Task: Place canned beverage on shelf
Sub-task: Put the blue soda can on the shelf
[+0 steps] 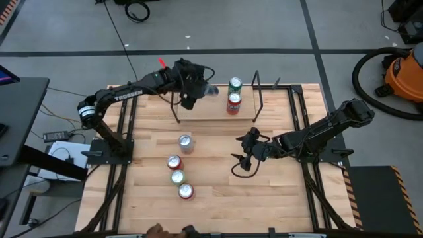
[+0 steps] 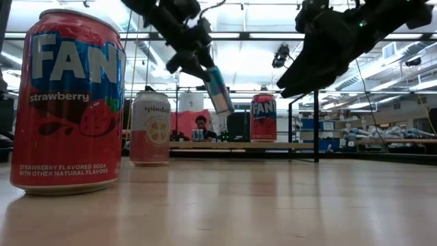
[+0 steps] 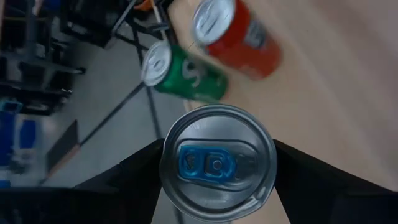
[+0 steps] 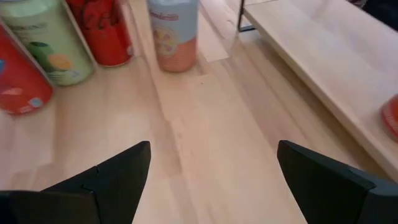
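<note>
A slim silver-and-blue can [image 2: 218,90] hangs tilted above the shelf [image 1: 215,114], with my left gripper [image 1: 200,90] shut on it. The shelf is a light-wood plank with black rod uprights at both ends. A green can [image 1: 235,84] and a red can [image 1: 233,102] stand on its right part. In the left wrist view the held can's top [image 3: 217,163] faces the camera. My right gripper [image 4: 214,165] hovers open over the bare tabletop to the shelf's near right, with nothing between its fingers. My left gripper pinches the slim can between its two fingers, on opposite side walls by the top rim [image 3: 166,171]. The fingers slant down from the table's left and lie along the can. The can sticks out beyond them, tilted, bottom end lowest, clear of the shelf.
Several cans stand in a row on the table in front of the shelf: a pale pink one [image 1: 186,142], a red one [image 1: 174,162], a pale one [image 1: 177,177] and a red strawberry soda [image 1: 186,192]. Free wood lies on the table's right half [image 1: 277,192].
</note>
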